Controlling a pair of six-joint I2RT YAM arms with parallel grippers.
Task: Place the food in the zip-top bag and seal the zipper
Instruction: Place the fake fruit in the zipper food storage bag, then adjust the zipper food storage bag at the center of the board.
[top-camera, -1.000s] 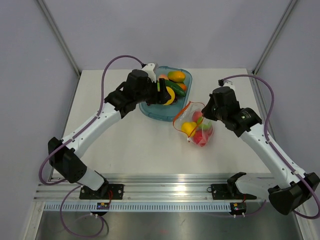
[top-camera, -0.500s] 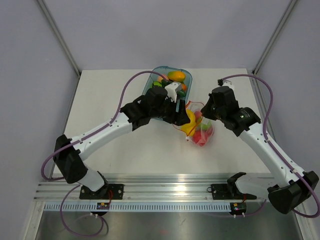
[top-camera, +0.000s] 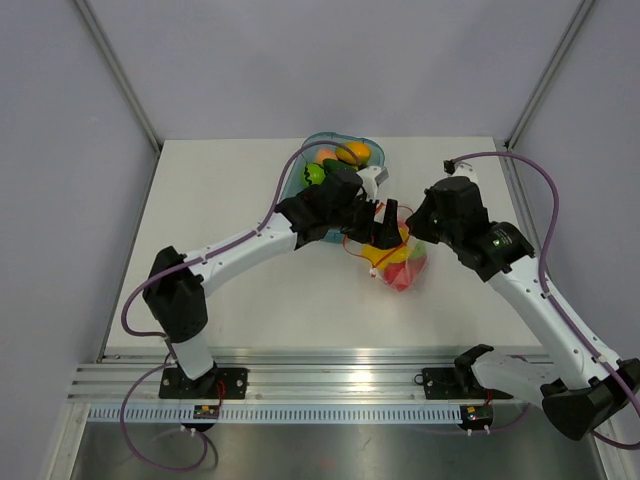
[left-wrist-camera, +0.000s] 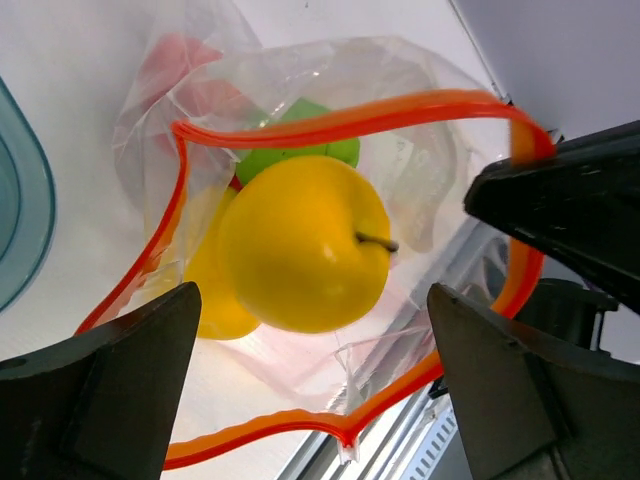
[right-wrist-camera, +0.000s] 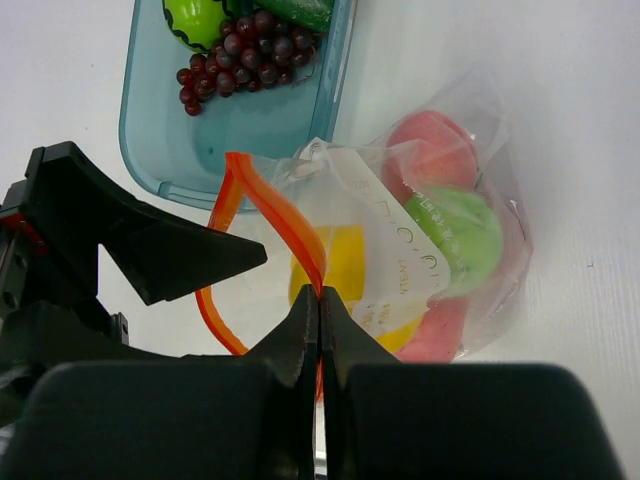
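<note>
The clear, crinkly zip-top bag (left-wrist-camera: 430, 170) has its red-orange zipper (left-wrist-camera: 330, 125) gaping in a wide loop. A glossy yellow fruit (left-wrist-camera: 300, 245) sits just inside the bag's mouth, a green lime (left-wrist-camera: 290, 150) behind it, red apples (left-wrist-camera: 175, 60) deepest.

A purple grape bunch (right-wrist-camera: 245, 55) and an orange-green mango (top-camera: 352, 152) lie in the translucent blue tray (right-wrist-camera: 260, 125).

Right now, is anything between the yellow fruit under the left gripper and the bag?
Nothing visible. The yellow fruit lies within the open zipper loop, over other fruit in the bag. The right gripper pinches the zipper at its edge, clear of the opening.
</note>
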